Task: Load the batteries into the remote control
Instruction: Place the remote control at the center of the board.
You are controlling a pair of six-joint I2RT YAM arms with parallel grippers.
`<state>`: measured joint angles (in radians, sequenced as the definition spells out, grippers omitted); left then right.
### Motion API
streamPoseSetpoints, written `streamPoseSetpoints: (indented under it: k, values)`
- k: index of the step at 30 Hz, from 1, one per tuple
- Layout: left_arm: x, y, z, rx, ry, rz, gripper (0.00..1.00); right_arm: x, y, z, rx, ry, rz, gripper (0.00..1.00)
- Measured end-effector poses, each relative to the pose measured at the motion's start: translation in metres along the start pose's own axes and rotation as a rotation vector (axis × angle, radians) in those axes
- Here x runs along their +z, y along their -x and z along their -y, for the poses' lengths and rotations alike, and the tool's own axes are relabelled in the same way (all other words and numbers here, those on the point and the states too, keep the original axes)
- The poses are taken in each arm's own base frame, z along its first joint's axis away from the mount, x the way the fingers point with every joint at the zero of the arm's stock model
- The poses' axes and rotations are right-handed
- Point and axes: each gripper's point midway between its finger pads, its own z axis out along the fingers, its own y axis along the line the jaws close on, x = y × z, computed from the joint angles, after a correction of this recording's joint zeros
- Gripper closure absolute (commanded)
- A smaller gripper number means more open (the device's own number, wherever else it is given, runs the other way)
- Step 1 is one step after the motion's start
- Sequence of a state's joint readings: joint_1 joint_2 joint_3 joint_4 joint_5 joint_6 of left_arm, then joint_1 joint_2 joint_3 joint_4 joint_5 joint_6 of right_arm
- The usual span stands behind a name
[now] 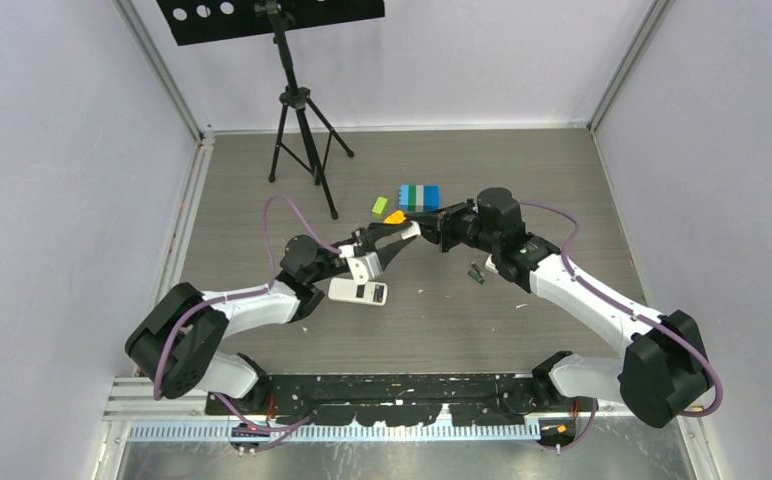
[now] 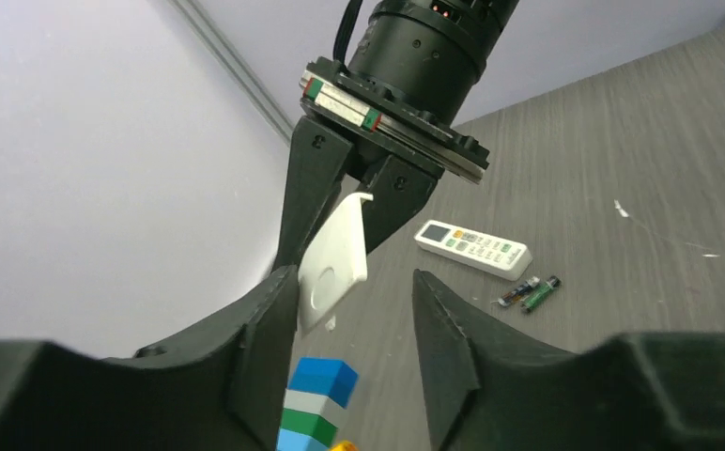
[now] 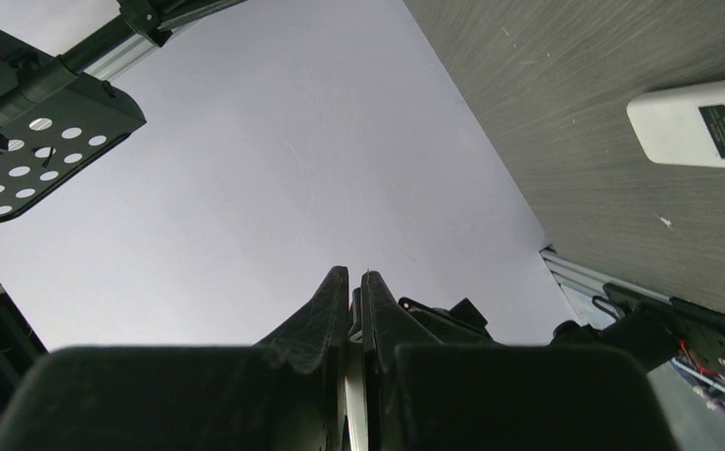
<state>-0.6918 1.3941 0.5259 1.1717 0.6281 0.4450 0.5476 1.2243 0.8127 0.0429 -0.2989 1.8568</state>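
Right pincer point(image 3: 356, 282) is clamping almost shut on a thin white panel point(image 2: 335, 263) and holding it up off the counter point(image 1: 562, 200); probably the battery cover. Left pincer point(image 2: 356, 301) is gaping wide and gripping nothing, its fingers flanking the panel's lower end. Cannot tell if they're touching it. Both pincers are meeting in mid-air over the middle of the counter.

Batteries point(image 1: 476, 272) are lying loose on the counter, side by side, to the right of both pincers and just beside the right forearm. Their long axes are running parallel, diagonal in the left wrist view. Right arm is the nearer one, but its pincer is full.

White remote point(image 1: 358, 291) is lying flat just below the left pincer, long axis running left-right, a dark rectangle showing near its right end; open bay or label, cannot tell. Second remote point(image 2: 472, 248), buttons up, is sitting near the batteries; not making it out in the overhead view.

Judging: the batteries are lying on the far side of the pincers from the white remote, so a pick is needing a reach rightward and down, jaws closing across the slim width.
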Motion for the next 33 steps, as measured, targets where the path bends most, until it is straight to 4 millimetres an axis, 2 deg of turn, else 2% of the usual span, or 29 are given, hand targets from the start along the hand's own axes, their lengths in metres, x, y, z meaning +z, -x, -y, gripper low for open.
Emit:
streamPoseSetpoints:
  k: [1, 2, 3, 4, 10, 15, 17, 18, 20, 22, 25, 28, 33]
  values:
    - [-0.001, -0.002, 0.002, -0.027, -0.001, -0.009, 0.43, 0.000, 0.000, -0.001, -0.002, 0.005, 0.001, 1.00]
    - [-0.003, -0.003, 0.005, -0.062, -0.004, -0.020, 0.36, 0.001, 0.001, 0.000, -0.002, 0.010, 0.004, 1.00]
    - [-0.005, -0.004, 0.008, -0.096, -0.008, -0.030, 0.05, 0.001, 0.002, 0.001, -0.003, 0.013, 0.008, 1.00]
    - [-0.007, -0.003, 0.011, -0.131, -0.014, -0.039, 0.01, 0.001, 0.004, 0.002, -0.003, 0.017, 0.011, 1.00]
    - [-0.020, 0.012, 0.021, -0.398, 0.002, -0.076, 0.00, 0.008, 0.014, 0.009, -0.019, 0.025, 0.042, 1.00]
    - [-0.036, 0.004, 0.006, -0.791, 0.215, -0.281, 0.00, 0.009, 0.018, 0.009, -0.108, 0.045, 0.051, 1.00]
    - [-0.037, 0.012, -0.005, -0.900, 0.278, -0.338, 0.00, 0.008, 0.020, 0.011, -0.164, 0.053, 0.067, 1.00]
    - [-0.037, 0.023, -0.006, -0.952, 0.268, -0.348, 0.00, 0.006, 0.022, 0.012, -0.196, 0.055, 0.078, 1.00]
    - [-0.038, 0.032, -0.003, -0.994, 0.245, -0.340, 0.00, 0.000, 0.024, 0.012, -0.267, 0.073, 0.101, 1.00]
    - [-0.040, 0.043, 0.006, -1.083, 0.221, -0.336, 0.00, -0.007, 0.023, 0.007, -0.334, 0.104, 0.113, 1.00]
    - [-0.039, 0.049, 0.012, -1.221, 0.223, -0.334, 0.08, -0.019, 0.015, -0.006, -0.434, 0.195, 0.109, 1.00]
    - [-0.034, 0.045, 0.019, -1.371, 0.242, -0.348, 0.18, -0.025, 0.006, -0.019, -0.501, 0.274, 0.090, 1.00]
    - [-0.025, 0.035, 0.022, -1.527, 0.276, -0.352, 0.18, -0.034, -0.011, -0.037, -0.552, 0.383, 0.033, 1.00]
